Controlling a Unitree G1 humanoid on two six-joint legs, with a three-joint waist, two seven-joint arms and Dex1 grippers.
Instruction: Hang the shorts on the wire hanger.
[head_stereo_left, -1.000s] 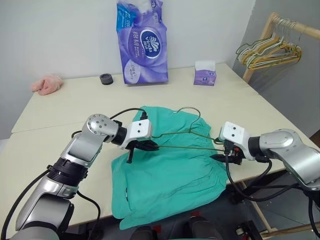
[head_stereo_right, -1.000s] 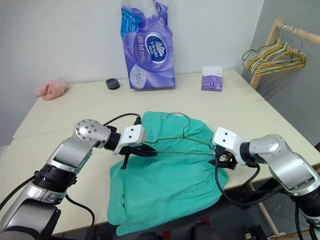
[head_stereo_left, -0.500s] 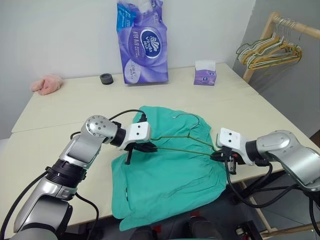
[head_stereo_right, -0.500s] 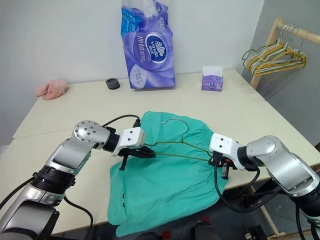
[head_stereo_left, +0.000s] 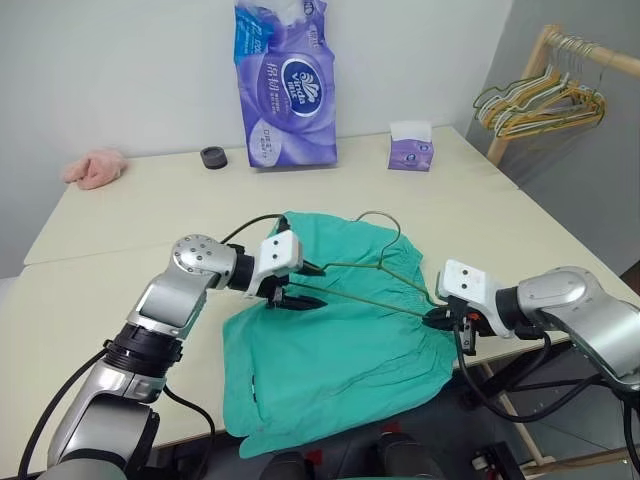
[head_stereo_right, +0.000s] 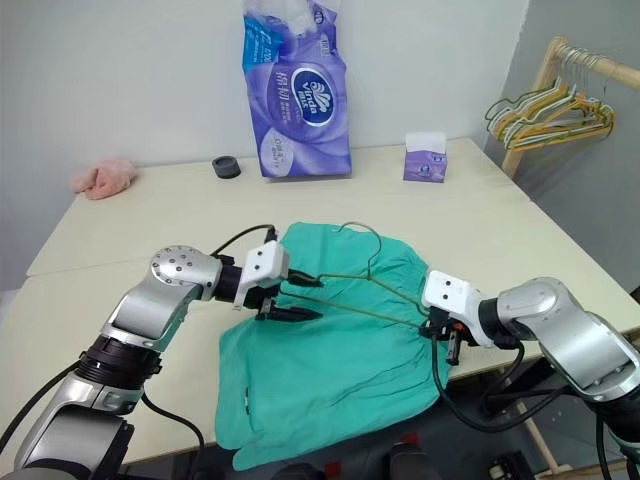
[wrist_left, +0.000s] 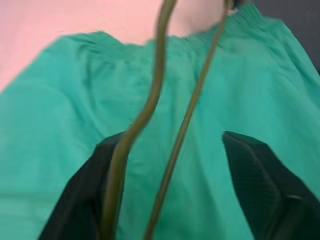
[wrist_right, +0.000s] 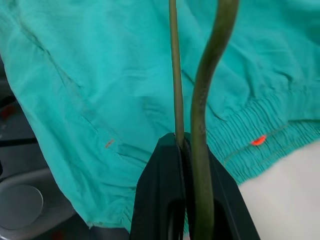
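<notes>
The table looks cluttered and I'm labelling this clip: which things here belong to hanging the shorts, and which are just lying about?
Belong to the job:
- shorts, spread on the table
- wire hanger above them
- right gripper, shut on the hanger's end
- left gripper, open at the other end

Lying about:
- tissue-roll pack
- tissue box
- black ring
- pink cloth
- rack hangers

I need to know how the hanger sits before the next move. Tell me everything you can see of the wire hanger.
The wire hanger is one thin olive-grey wire bent into a triangle with a hook on top. It lies tilted just over the shorts, hook toward the table's far side. The right gripper is shut on one corner. The other corner sits between the open fingers of the left gripper, which do not grip it.
</notes>
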